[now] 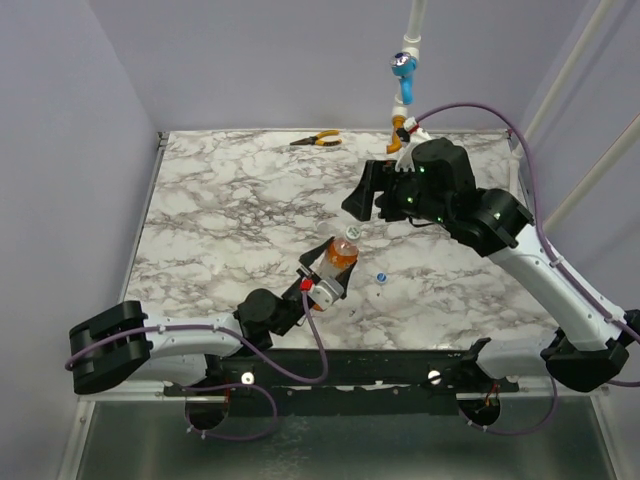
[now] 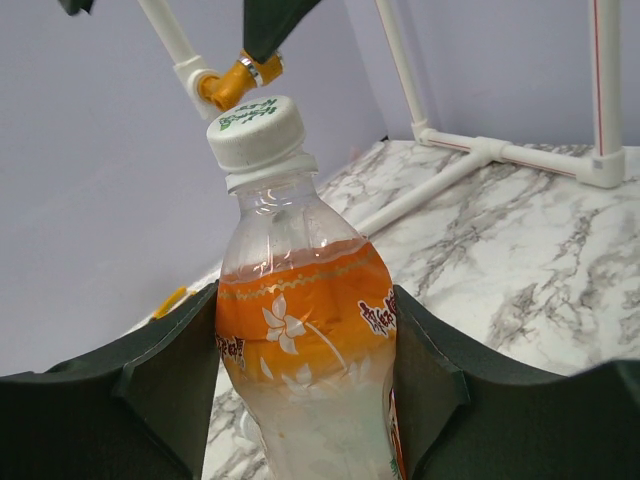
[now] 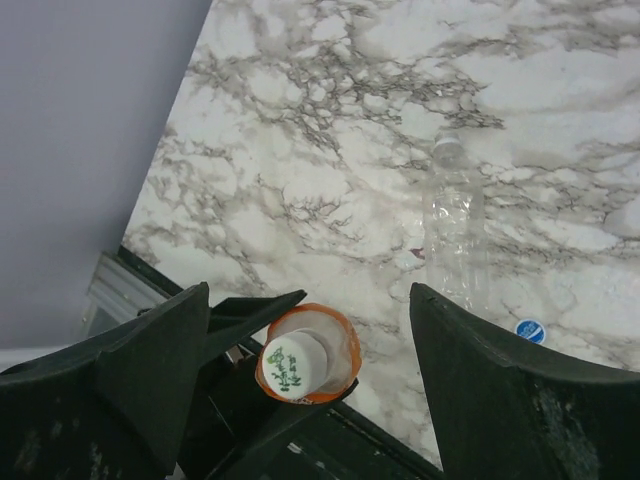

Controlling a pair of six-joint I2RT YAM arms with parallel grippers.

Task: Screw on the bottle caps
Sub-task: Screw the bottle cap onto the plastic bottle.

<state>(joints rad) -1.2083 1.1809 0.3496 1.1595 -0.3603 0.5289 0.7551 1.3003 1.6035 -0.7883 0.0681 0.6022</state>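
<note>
Grey-veined marble tabletop (image 1: pixel 220 220), lilac walls. Slim clear plastic bottle with orange label (image 2: pixel 300 330) near front middle of table, tilted, clamped at the belly by left gripper (image 2: pixel 300 345). Whitish round plastic cap (image 2: pixel 255 130) seated on the neck; tightness not readable. Right gripper (image 3: pixel 310 292) just above, fingers spread wide, holding nothing. Probably mid-tightening: centre over cap, close square on the rim, twist without shoving bottle sideways. Small blue cap (image 3: pixel 530 329) loose on marble beside empty clear bottle (image 3: pixel 455 230).

Orange-labelled bottle (image 2: pixel 300 330), white cap (image 2: pixel 255 130) green-printed — grey-veined marble table (image 1: pixel 230 200), blue cap (image 3: pixel 530 329) perhaps white-marked.
</note>
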